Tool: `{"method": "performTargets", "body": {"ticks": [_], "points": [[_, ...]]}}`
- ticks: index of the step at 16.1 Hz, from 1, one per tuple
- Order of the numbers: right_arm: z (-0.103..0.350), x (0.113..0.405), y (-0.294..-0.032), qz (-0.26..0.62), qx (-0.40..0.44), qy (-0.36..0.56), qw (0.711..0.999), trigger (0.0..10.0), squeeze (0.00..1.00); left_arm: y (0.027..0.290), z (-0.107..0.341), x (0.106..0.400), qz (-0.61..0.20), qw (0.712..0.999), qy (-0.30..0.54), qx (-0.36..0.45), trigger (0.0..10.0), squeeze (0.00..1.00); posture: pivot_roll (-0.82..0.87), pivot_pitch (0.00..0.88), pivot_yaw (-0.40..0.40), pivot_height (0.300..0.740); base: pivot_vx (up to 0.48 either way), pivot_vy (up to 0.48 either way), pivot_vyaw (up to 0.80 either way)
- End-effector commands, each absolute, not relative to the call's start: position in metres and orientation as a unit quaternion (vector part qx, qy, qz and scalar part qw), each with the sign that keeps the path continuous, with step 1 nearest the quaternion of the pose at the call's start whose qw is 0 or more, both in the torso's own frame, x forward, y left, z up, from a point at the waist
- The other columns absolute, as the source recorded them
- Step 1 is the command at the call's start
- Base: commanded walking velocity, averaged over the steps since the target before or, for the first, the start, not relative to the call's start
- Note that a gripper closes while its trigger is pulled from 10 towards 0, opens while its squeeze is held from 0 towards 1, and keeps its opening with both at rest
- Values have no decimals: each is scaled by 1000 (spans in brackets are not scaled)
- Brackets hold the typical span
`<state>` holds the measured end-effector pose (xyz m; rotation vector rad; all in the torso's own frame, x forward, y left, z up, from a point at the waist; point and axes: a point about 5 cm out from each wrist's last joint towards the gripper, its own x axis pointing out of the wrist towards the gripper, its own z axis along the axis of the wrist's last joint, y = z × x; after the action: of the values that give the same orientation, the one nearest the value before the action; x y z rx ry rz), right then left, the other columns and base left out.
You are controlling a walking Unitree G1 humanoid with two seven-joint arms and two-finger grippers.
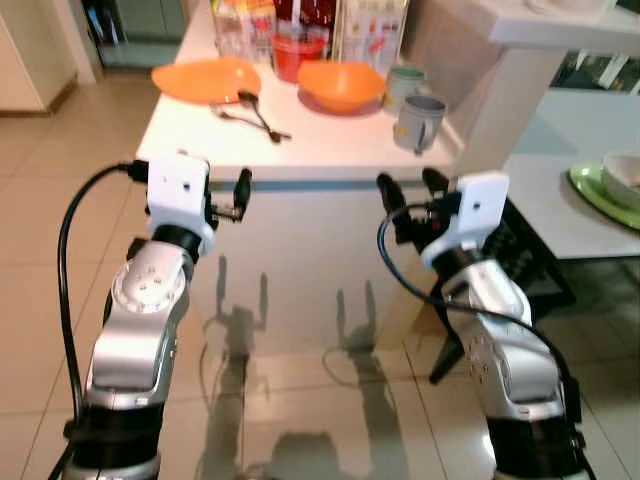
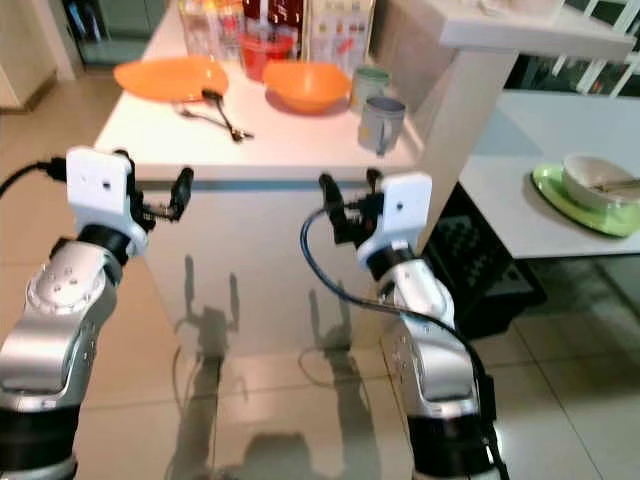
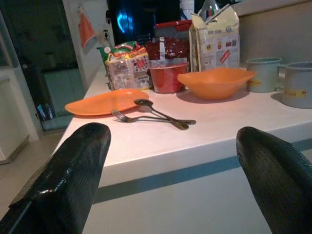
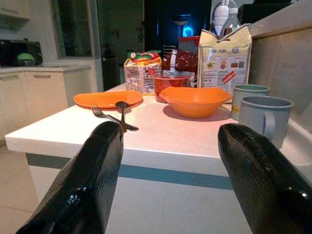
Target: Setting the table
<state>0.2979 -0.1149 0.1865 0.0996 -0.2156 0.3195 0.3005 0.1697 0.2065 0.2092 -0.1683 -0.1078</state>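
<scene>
Orange plate (image 1: 205, 79), bowl (image 1: 341, 85), fork (image 3: 146, 118) on white counter (image 1: 300, 150); tiled floor (image 1: 30, 250); both hands (image 1: 241, 190) (image 1: 410, 188) fingers apart, empty

Beyond both grippers, the food packets (image 1: 250, 20) and cartons (image 1: 372, 28) at the counter's far end are cut off by the picture's top edge; off past the right gripper (image 1: 410, 186), the green plate (image 1: 600, 192) and its bowl (image 1: 625, 178) run out of frame
</scene>
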Motion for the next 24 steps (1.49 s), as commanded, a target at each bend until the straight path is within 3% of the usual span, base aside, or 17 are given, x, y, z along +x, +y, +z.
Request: {"method": "performTargets", "body": {"ticks": [1,4,12,17,24], "points": [[190,301,-120,144,40,-107,983,10000,0,164,211,302,-64,988,-95,107,10000,0,57,0,-61,740,431,0,544],[192,303,-122,137,41,-109,984,10000,0,164,211,302,-65,987,-97,107,10000,0,58,0,-64,740,464,0,715],[198,310,-132,113,51,-111,986,10000,0,160,210,303,-79,985,-100,114,10000,0,55,0,-66,740,480,0,0],[194,305,-139,98,60,-108,987,10000,0,155,209,302,-97,983,-101,119,10000,0,56,0,-67,740,480,0,-564],[183,275,-150,62,53,-146,986,10000,0,149,206,296,-135,978,-111,114,10000,0,51,0,-61,740,42,0,0]]}}
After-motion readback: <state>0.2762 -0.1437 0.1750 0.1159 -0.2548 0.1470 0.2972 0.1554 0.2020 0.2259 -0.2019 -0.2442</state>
